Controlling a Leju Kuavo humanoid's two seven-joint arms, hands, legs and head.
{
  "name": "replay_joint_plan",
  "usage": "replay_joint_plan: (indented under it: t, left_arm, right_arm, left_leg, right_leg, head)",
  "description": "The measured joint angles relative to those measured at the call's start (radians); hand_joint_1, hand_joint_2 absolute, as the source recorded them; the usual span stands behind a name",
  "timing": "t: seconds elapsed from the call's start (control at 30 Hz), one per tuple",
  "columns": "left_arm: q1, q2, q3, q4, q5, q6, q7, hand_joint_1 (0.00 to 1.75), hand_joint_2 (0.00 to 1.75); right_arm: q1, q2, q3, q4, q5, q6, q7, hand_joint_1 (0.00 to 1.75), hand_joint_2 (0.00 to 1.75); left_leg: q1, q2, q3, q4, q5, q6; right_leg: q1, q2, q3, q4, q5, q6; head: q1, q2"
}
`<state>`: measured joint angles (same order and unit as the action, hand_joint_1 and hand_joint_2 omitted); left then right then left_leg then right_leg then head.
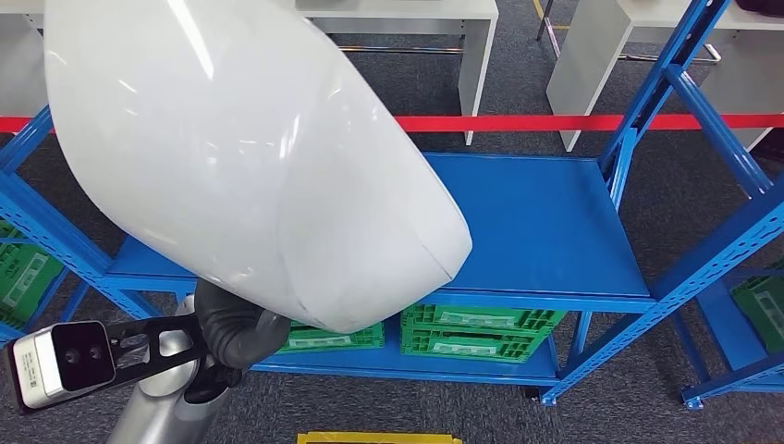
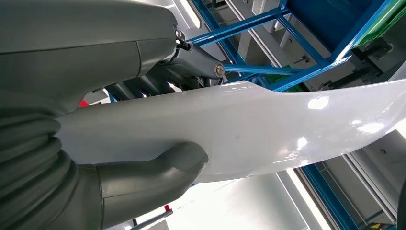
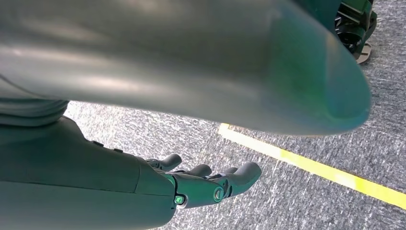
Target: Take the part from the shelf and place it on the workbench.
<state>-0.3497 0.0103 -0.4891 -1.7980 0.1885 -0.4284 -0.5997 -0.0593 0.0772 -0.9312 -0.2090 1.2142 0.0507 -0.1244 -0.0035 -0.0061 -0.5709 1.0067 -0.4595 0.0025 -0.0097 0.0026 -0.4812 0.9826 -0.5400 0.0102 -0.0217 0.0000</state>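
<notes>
A large glossy white curved part (image 1: 240,157) is raised close in front of my head and hides much of the blue shelf (image 1: 545,222). My left hand (image 2: 95,62) grips the part (image 2: 268,124) at its edge, with the thick thumb (image 2: 158,172) on one face and the dark fingers (image 2: 191,67) on the other. The left wrist (image 1: 222,338) comes up from the lower left under the part. My right hand (image 3: 201,184) hangs over grey carpet, its fingers apart and holding nothing.
The upper board of the blue shelf is bare, and green crates (image 1: 476,330) sit on its lower level. A red barrier belt runs above the floor behind it. White tables (image 1: 592,55) stand beyond. A yellow line (image 3: 311,165) marks the carpet.
</notes>
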Motion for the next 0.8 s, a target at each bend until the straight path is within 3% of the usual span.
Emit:
replay_joint_plan:
  t: [0.2,0.33,0.47,0.8]
  left_arm:
    - [-0.006,-0.004,-0.01,0.015,-0.027,-0.005,0.031,1.75,1.75]
    - [-0.039,-0.035,-0.1,0.146,-0.135,0.034,0.04,1.75,1.75]
    - [-0.066,-0.054,-0.167,0.23,-0.14,0.06,0.024,1.75,1.75]
    - [-0.092,-0.06,-0.206,0.281,-0.13,0.068,0.039,1.75,1.75]
  right_arm:
    - [0.0,0.0,-0.002,0.0,-0.004,-0.01,-0.001,0.0,0.0]
    - [-0.004,-0.002,-0.018,0.0,-0.019,-0.022,-0.002,0.0,0.0]
    - [-0.002,-0.002,-0.026,0.0,-0.021,-0.024,-0.002,0.0,0.0]
    - [-0.002,-0.002,-0.035,0.0,-0.021,-0.024,-0.003,0.0,0.0]
  left_leg:
    - [0.0,-0.001,0.0,0.0,0.0,0.0]
    - [-0.001,-0.001,0.0,0.0,0.0,0.001]
    - [-0.001,0.0,0.0,0.0,0.0,0.001]
    - [-0.008,0.0,-0.001,0.004,-0.005,0.008]
  right_leg:
    - [0.0,-0.001,0.0,0.0,0.0,0.0]
    - [-0.001,-0.001,0.0,0.0,0.0,0.0]
    - [-0.001,0.001,0.0,0.0,0.001,0.001]
    - [-0.008,0.0,0.001,-0.003,0.0,0.007]
  head:
    - [0.0,0.0]
    - [0.0,0.0]
    - [0.0,0.0]
    - [-0.001,0.0]
